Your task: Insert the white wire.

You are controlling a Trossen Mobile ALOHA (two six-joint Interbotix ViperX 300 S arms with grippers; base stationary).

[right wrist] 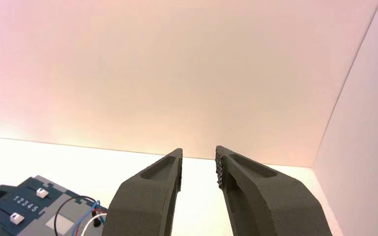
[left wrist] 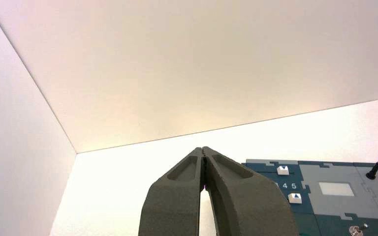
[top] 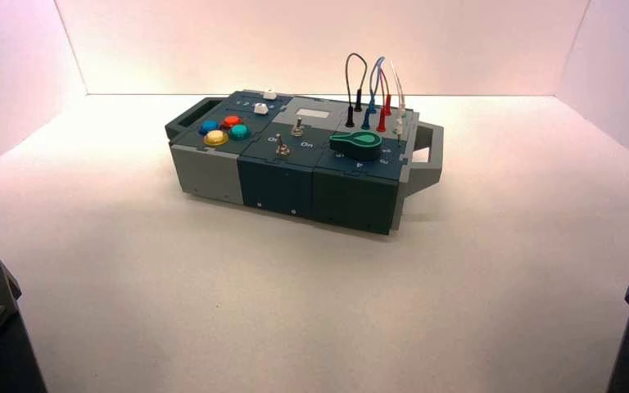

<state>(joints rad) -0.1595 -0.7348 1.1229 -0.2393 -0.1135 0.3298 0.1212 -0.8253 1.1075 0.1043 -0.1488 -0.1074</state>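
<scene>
Dark fingers of the right gripper are held well apart, empty; the left gripper is pressed closed. Well ahead, the white wire is seen looping upright at the box's far right corner, nearer the right arm.

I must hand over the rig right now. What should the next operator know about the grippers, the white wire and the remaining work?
Left gripper: shut, empty, parked well short of the box.
Right gripper: open, empty, also parked short of the box.
White wire: at the box's far right corner, looped up beside the red wire, blue wire and black wire. Whether its plugs are seated cannot be told from here.
Done: nothing visible; neither arm is at the wires.
Left: reach the white wire, probably with the right arm, grip its plug and insert it.
</scene>
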